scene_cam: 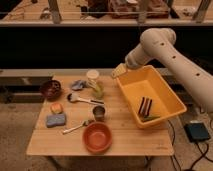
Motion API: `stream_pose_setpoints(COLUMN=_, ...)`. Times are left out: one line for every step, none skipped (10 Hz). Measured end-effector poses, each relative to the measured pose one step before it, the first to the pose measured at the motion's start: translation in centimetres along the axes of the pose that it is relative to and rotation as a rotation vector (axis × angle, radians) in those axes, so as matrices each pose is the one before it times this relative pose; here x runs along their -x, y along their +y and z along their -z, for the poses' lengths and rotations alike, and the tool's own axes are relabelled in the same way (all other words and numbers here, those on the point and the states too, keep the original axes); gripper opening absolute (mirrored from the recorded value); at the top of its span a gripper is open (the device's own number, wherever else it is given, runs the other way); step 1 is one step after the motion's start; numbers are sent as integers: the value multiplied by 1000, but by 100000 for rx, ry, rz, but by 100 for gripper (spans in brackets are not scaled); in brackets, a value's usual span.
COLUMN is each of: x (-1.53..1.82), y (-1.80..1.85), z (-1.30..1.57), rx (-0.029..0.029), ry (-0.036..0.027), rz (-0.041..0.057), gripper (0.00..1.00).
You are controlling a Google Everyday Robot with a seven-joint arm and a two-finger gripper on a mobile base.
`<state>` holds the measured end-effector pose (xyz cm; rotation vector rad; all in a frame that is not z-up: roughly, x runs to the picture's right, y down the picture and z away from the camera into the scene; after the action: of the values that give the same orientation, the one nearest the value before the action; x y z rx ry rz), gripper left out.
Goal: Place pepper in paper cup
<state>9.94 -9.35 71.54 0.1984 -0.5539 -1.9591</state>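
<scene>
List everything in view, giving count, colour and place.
pepper: 1, green, inside bin, near its front wall
sticks: 2, dark brown-purple, inside bin, behind pepper
bin: 1, yellow, table's right side
paper cup: 1, cream, table's back centre
brown bowl: 1, dark, back left
orange bowl: 1, front centre
metal cup: 1, dark, mid-table
spoons: 2, silvery, left of metal cup
sponge: 1, blue, left edge
toy fruit: 1, orange, left edge
cloth: 1, blue-grey, left of paper cup
table: 1, light wood
gripper: 1, pale, at bin's back-left corner
arm: 1, white, reaching from right
</scene>
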Motion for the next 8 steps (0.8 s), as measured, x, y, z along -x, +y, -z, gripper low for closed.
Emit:
stream_pose_setpoints(x=148, y=80, z=-13, rx=720, ry=-295, rz=1172, gripper=80)
stream_pose_setpoints(x=562, y=268, z=361, rx=1631, ry=344, rz=2539, gripper=80)
stream_pose_setpoints(x=699, y=568, z=394, rx=1466, ry=571, rz=1994, gripper=80)
stream_pose_setpoints(x=1119, y=666, z=662, rx=1310, ry=763, rz=3259, gripper=80)
stream_pose_setpoints(x=1987, y=982, z=1060, rx=1327, ry=987, rz=4180, gripper=80)
stream_pose_setpoints(x=2130, y=1160, z=1171, rx=986, ry=914, rz=2162, gripper=80)
stream_pose_setpoints(x=1426, y=966, z=769, rx=771, ry=79, rz=658, gripper=80)
stream_pose_setpoints(x=1986, y=1658, z=895, rx=585, ry=-1422, rz=-493, gripper=80)
